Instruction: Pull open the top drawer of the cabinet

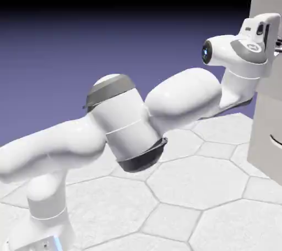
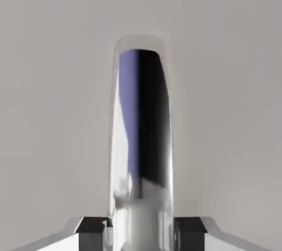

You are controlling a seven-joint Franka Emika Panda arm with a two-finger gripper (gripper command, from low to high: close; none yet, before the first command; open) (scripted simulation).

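The tall pale cabinet (image 1: 267,129) stands at the right edge of the exterior view. The arm reaches across to it, and my gripper (image 1: 275,46) is pressed against the top drawer (image 1: 262,1) high on the cabinet front. In the hand view the top drawer's flat pale panel (image 2: 55,79) fills the picture. A shiny metal handle (image 2: 141,134) runs up the middle of it. My gripper (image 2: 141,233) is shut on this handle, with the dark fingertips (image 2: 93,233) tight against each side. In the exterior view the hand hides the grip itself.
A lower drawer front with a thin dark curved handle line (image 1: 274,140) shows below the hand. The white hexagon-patterned floor (image 1: 187,189) lies under the arm, whose elbow (image 1: 126,123) hangs low over it.
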